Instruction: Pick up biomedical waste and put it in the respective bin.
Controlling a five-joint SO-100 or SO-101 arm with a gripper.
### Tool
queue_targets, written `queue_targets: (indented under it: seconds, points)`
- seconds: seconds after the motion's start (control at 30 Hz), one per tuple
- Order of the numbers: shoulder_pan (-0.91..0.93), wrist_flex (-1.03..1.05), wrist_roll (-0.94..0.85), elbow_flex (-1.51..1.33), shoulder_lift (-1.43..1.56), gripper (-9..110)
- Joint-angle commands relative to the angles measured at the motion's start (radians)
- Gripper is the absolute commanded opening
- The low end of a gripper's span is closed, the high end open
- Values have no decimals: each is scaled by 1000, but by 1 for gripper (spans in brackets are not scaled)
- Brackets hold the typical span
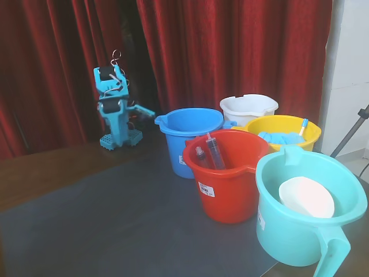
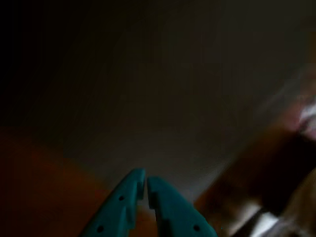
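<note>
**Nothing in my grip and the waste nowhere in sight**

Teal bucket (image 1: 308,210) sits closest to the fixed camera, a white bowl-like thing (image 1: 307,197) lying inside it. Behind it stand the red bucket (image 1: 226,182) with two blue-tinted syringes (image 1: 215,151) leaning in it, the blue bucket (image 1: 189,138), the yellow bucket (image 1: 282,131) holding blue items, and the white bucket (image 1: 248,108) at the back, all bunched together and touching or nearly so.

My arm (image 1: 117,107) is folded up at the far end of the dark table (image 1: 115,219), its gripper close to the blue bucket. In the wrist view my pincer (image 2: 146,183) has its two teal tips almost meeting, only a sliver of a gap between them, and nothing held.

The slim syringe-like stick I am meant to collect does not show in either picture; the table in front of the buckets looks bare, and the wrist view is dark and blurred. That is my main risk: reaching out with no target and closing on nothing. I judge a second danger in mistaking the larger syringes in the red bucket for my waste. The buckets stand so tightly that a careless sweep could knock one, or drop the stick into the wrong one.
</note>
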State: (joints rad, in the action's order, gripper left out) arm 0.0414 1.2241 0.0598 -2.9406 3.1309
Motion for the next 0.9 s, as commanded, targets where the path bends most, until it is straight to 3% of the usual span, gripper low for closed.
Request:
queue_targets:
  seconds: [0.0,0.23,0.87]
  points:
    - [89,75,20,12,5,0]
    - [189,83,23,15,0,0]
    - [190,83,14,17,2,0]
